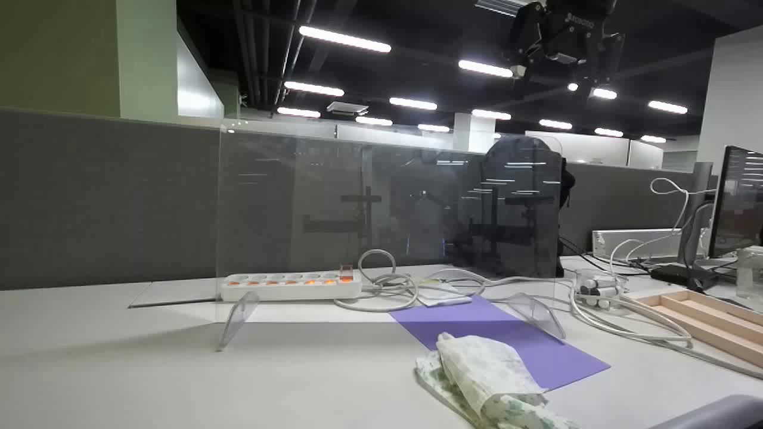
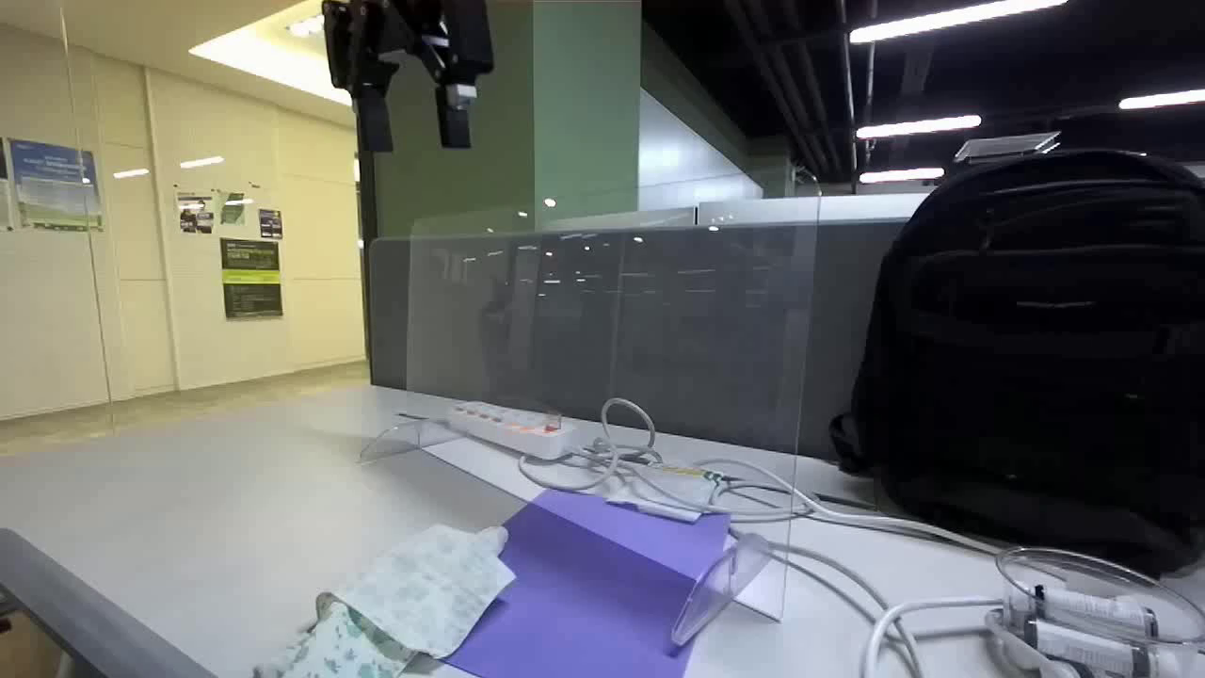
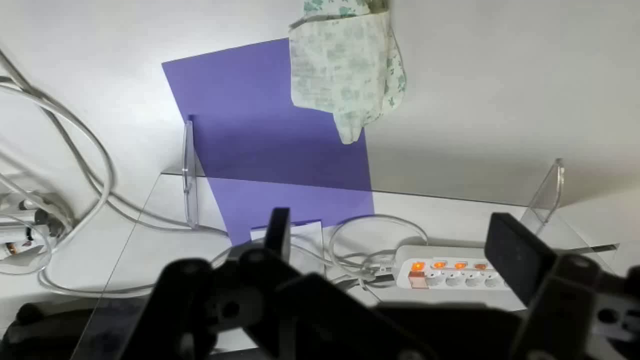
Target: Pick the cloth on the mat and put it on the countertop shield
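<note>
The cloth (image 1: 492, 369) is pale with green leaf prints. It lies crumpled, partly over the edge of the purple mat (image 1: 560, 360) and partly on the white table; it also shows in an exterior view (image 2: 428, 589) and the wrist view (image 3: 340, 65). The countertop shield (image 1: 381, 202) is a clear upright panel with clear feet, standing across the mat; it also shows in an exterior view (image 2: 602, 320), and its foot in the wrist view (image 3: 190, 175). My gripper (image 3: 400, 245) is open and empty, high above the table; it shows in both exterior views (image 1: 560, 80) (image 2: 415, 122).
A white power strip (image 1: 292, 287) and loose cables (image 1: 393, 292) lie behind the shield. A black backpack (image 2: 1045, 367) stands against the grey partition (image 1: 107, 202). A clear container of cylinders (image 1: 599, 289), a wooden tray (image 1: 703, 319) and a monitor (image 1: 739, 202) are to the side.
</note>
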